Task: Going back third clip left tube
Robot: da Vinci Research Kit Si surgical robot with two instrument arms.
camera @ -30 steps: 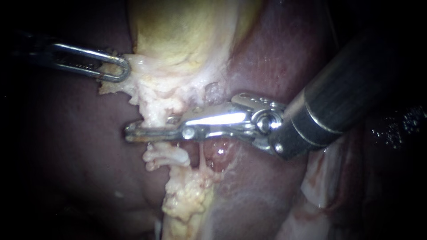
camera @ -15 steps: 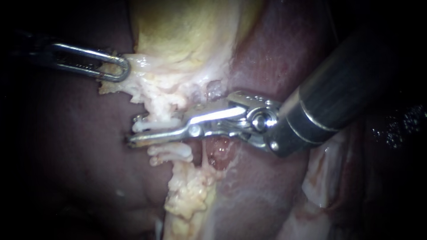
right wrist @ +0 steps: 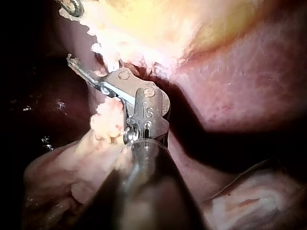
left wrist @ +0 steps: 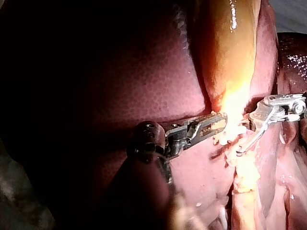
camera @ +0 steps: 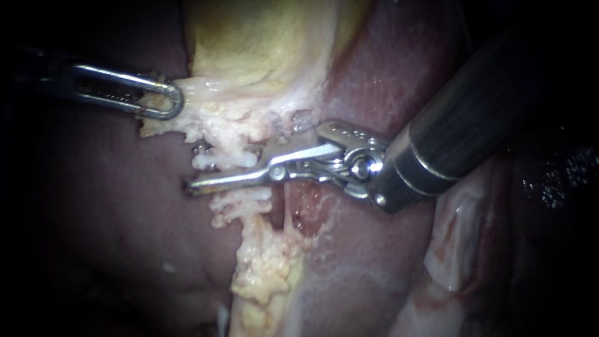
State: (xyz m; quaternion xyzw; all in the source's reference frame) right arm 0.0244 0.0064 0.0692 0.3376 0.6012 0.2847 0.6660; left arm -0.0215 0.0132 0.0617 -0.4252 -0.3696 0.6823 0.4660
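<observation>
Tube: a pale, lumpy cord (camera: 240,203) that runs from the near end of the gallbladder (camera: 262,43) toward the near side, lying over the dark liver (camera: 112,206).
Tube's place: it sits mid-scene, and my right jaws cross it from the right.
Right instrument (camera: 194,168): the shaft comes in from the far right, and the wrist sits just right of the cord.
Right jaws: they are parted a little and grip nothing. The near jaw lies bare across the cord, its tip just past the cord's left edge. The far jaw is mostly sunk in pale tissue, with a piece of the cord in the gap.
Glint of metal (camera: 199,150): it sits at the cord's left edge, just far of the near jaw. I cannot tell whether it is a clip or my far jaw's tip.
Thin strand (camera: 285,219): it lies just right of the cord, near of my right wrist.
Left instrument (camera: 163,100): it comes in from the far left, well apart from my right one.
Left jaws: they are closed on the pale fringe at the gallbladder's near left edge.
</observation>
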